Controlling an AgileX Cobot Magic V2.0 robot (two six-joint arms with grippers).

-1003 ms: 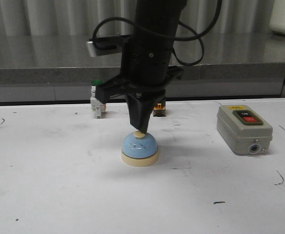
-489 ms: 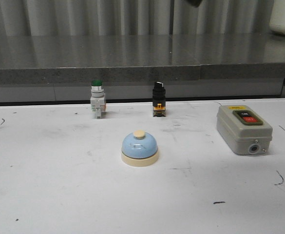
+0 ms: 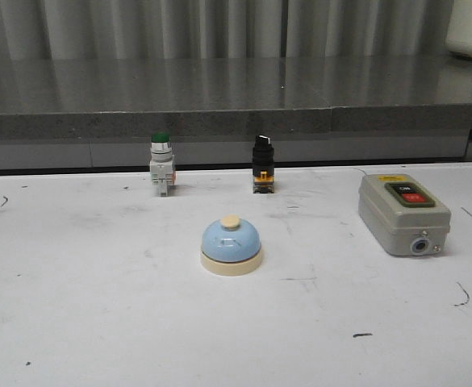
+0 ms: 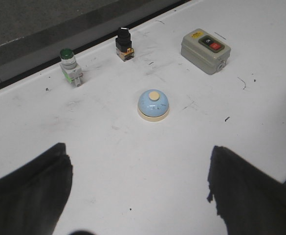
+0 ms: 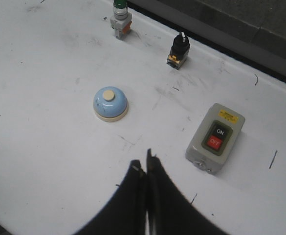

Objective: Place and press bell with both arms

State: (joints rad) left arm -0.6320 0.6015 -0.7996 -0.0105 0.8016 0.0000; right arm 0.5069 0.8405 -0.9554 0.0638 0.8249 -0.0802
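While the left gripper (image 4: 138, 196) hung with fingers wide apart and the right gripper (image 5: 146, 169) pressed together, the light-blue dome-shaped bell (image 3: 231, 246) stood mid-worktop (image 3: 74, 322), well apart from both.

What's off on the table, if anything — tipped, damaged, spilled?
Nothing stands out. The bell sits upright and flat, apart from the grey switch box and the two upright switches behind it. Only dark scuffs mark the white table.
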